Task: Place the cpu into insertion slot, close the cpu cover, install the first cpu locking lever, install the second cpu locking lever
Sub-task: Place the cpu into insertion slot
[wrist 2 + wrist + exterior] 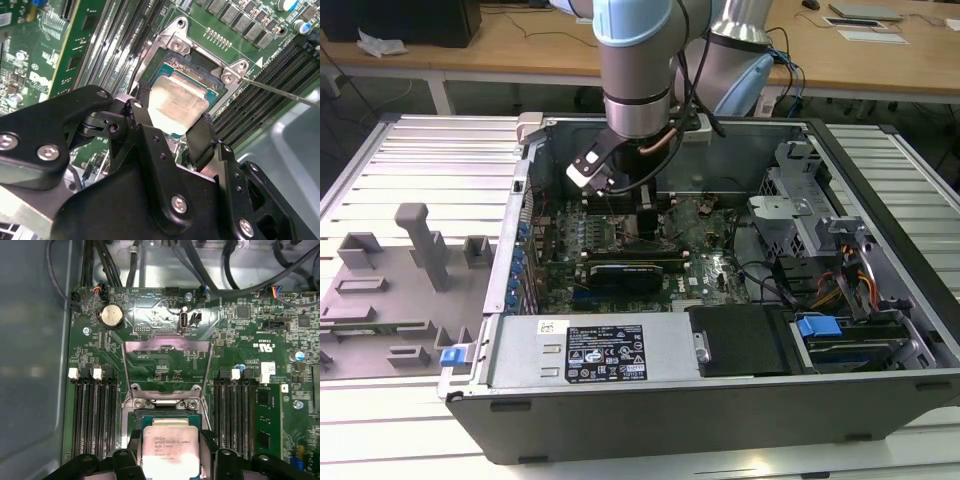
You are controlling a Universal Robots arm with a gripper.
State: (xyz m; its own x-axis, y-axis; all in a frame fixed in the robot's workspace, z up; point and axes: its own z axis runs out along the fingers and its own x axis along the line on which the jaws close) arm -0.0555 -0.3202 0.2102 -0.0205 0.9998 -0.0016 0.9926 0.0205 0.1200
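The cpu (169, 449), a small square chip with a pale metal top, sits between my gripper's (170, 455) black fingers (133, 446), which press on two opposite edges. In the second wrist view the cpu (177, 102) lies level over the insertion slot (197, 67), whose dark frame shows around it; I cannot tell if it is fully seated. The cpu cover (165, 346), a thin metal frame with a square window, stands flipped open beyond the slot. A thin locking lever (280, 92) sticks out beside the socket. In the exterior view the gripper (645, 218) reaches down into the case.
The open computer case (720, 400) lies on a ribbed metal table. Long black RAM slots (95, 415) flank the socket on both sides. Cables (770, 285) and a drive cage (800, 215) fill the exterior view's right. A grey fixture plate (400, 300) lies at its left.
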